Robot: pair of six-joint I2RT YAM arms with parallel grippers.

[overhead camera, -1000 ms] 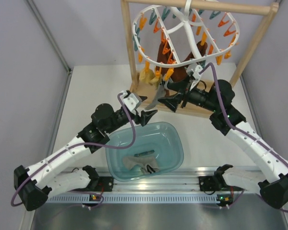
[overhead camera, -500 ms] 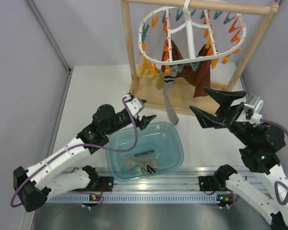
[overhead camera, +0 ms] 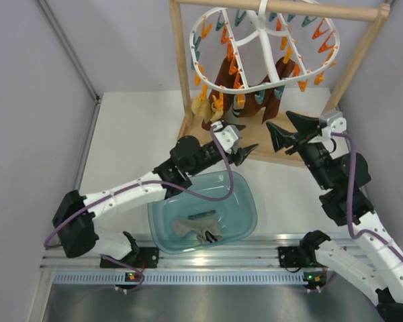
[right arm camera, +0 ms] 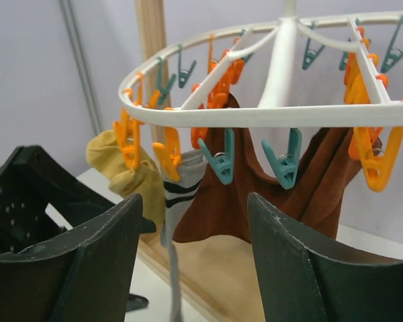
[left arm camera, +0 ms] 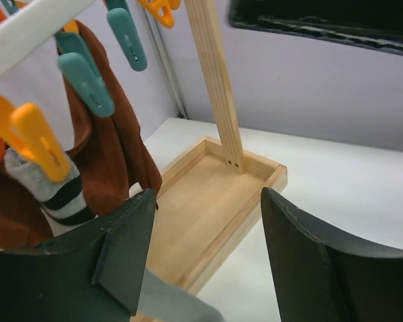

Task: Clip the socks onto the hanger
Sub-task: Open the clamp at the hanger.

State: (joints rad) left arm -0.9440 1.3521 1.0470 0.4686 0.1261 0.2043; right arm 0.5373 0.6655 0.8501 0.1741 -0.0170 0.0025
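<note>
The white hanger (overhead camera: 255, 41) hangs from the wooden rack with orange and teal clips; it also shows in the right wrist view (right arm camera: 269, 115). A mustard sock (overhead camera: 201, 107) (right arm camera: 124, 171) and a grey sock with a striped cuff (overhead camera: 240, 102) (right arm camera: 181, 194) (left arm camera: 57, 198) hang clipped beside long brown socks (right arm camera: 255, 201). More socks (overhead camera: 198, 229) lie in the teal basin. My left gripper (overhead camera: 247, 139) (left arm camera: 208, 258) is open and empty just below the grey sock. My right gripper (overhead camera: 277, 119) (right arm camera: 195, 261) is open and empty, facing the hanger from the right.
The wooden rack's post (overhead camera: 181, 67) and base tray (left arm camera: 218, 198) stand at the back. The teal basin (overhead camera: 245, 194) sits near the front between the arms. Grey walls close in both sides.
The left arm moved right toward the hanging socks. The right gripper drew back right, then came back toward the hanger. The hanger swings.
</note>
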